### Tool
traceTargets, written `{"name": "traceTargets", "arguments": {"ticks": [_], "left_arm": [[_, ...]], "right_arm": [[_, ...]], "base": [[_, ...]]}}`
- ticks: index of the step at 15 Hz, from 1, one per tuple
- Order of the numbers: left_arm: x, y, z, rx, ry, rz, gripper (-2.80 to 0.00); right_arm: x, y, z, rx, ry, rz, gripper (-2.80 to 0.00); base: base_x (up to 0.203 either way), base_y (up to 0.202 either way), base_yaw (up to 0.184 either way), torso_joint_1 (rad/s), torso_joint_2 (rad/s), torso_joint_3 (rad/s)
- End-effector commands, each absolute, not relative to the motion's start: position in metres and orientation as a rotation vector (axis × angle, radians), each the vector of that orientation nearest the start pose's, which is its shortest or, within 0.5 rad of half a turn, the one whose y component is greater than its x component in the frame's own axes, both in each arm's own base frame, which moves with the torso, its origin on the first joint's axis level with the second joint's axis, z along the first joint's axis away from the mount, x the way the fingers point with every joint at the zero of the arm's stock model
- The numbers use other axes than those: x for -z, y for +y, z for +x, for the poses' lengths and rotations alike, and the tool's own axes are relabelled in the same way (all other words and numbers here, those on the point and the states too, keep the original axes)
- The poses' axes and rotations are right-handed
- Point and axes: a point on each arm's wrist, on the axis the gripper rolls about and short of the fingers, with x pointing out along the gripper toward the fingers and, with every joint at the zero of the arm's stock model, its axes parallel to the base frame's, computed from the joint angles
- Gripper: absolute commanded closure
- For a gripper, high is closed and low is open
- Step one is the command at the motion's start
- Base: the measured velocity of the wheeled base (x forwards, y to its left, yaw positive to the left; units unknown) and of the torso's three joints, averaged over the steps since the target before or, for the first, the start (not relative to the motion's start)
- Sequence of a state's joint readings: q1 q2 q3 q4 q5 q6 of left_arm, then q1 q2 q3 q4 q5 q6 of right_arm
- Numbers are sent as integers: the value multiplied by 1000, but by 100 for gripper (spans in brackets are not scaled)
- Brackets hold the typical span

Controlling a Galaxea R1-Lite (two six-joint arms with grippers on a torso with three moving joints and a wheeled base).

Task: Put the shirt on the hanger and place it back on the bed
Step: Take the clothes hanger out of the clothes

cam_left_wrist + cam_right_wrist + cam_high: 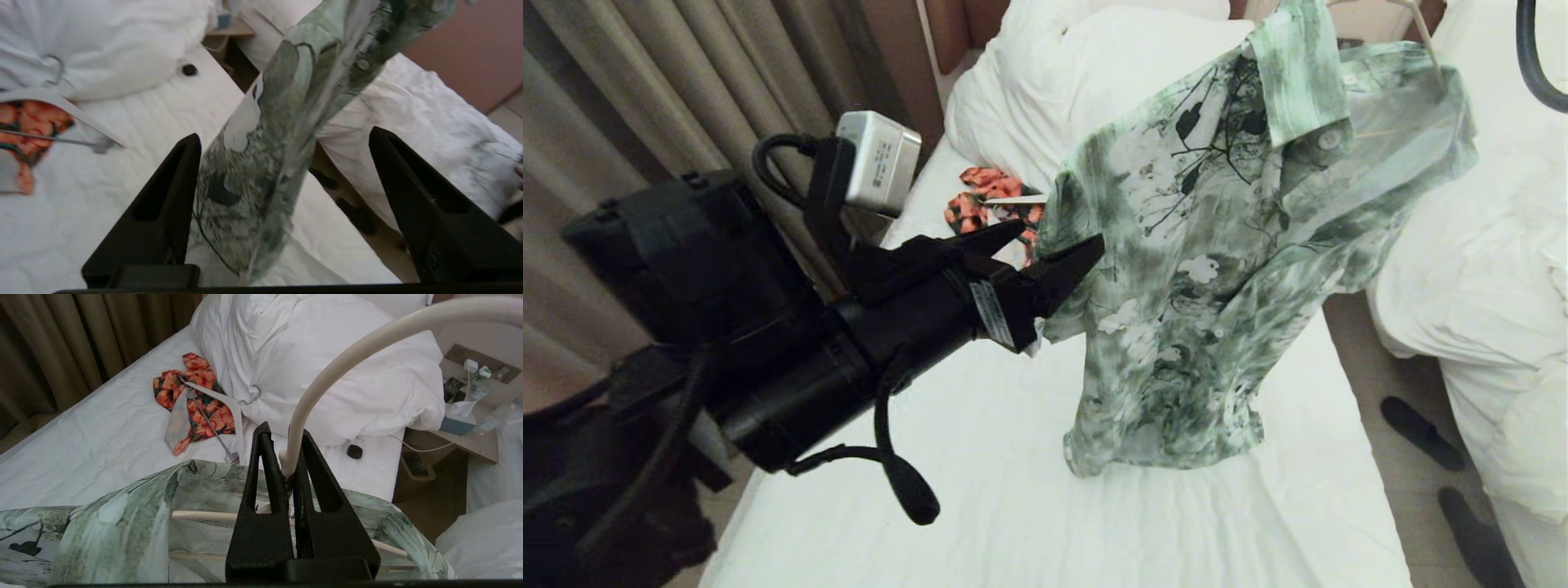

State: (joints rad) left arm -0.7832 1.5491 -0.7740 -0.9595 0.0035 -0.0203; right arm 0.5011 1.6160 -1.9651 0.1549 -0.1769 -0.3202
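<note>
Left hand (1058, 238): black, two tapered fingers spread wide, holding nothing; one edge of the shirt (1217, 278) hangs between the fingers, and whether cloth touches either finger is unclear in the blurred wrist view. Right hand (286, 473): fingers clamped on the base of the hook of the hanger (327, 367), above the collar.

Shirt: green-and-white mottled, dark branch print, draped over the hanger's frame, suspended from the right hand, hem reaching down to the bed (1013, 506). Hanger: cream wire, hook curving up from the right hand, shoulder bars showing inside the neck opening.

Bed: white sheet, below both hands. Beyond the left hand, toward the head of the bed: orange floral garment (192, 396) with a flat white hanger (229, 412) lying on it; bunched white duvet (318, 375) past that. Small dark object (354, 451) on the sheet beside the duvet. Curtains (645, 98) on the left hand's outer side. Neighbouring bed (1494, 269) on the far side of the shirt from the left hand.
</note>
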Motion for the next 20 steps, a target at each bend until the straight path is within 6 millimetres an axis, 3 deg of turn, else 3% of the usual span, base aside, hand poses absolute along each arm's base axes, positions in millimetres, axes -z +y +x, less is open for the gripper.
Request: {"name": "traceTargets", "arguments": {"ticks": [1, 5, 6, 7, 16, 20], "left_arm": [[-238, -201, 201, 776, -141, -78, -280], [-236, -201, 203, 771, -135, -75, -280], [-235, -202, 204, 771, -134, -75, -49], [-235, -202, 204, 773, -140, -77, 0], [-232, -193, 207, 785, -134, -78, 0], [-227, -181, 220, 787, -181, -81, 0]], "right_arm": [[-450, 118, 223, -290, -232, -254, 0], [-450, 118, 222, -296, -234, -253, 0], [-450, 118, 222, -296, -233, -254, 0], [-450, 118, 222, -296, -232, -253, 0], [-452, 116, 218, -293, -237, -239, 0], [-454, 114, 216, -288, -243, -239, 0]], "base": [[0, 0, 0, 0, 0, 0], [0, 0, 0, 0, 0, 0], [0, 0, 0, 0, 0, 0], [0, 0, 0, 0, 0, 0], [0, 0, 0, 0, 0, 0], [0, 0, 0, 0, 0, 0]]}}
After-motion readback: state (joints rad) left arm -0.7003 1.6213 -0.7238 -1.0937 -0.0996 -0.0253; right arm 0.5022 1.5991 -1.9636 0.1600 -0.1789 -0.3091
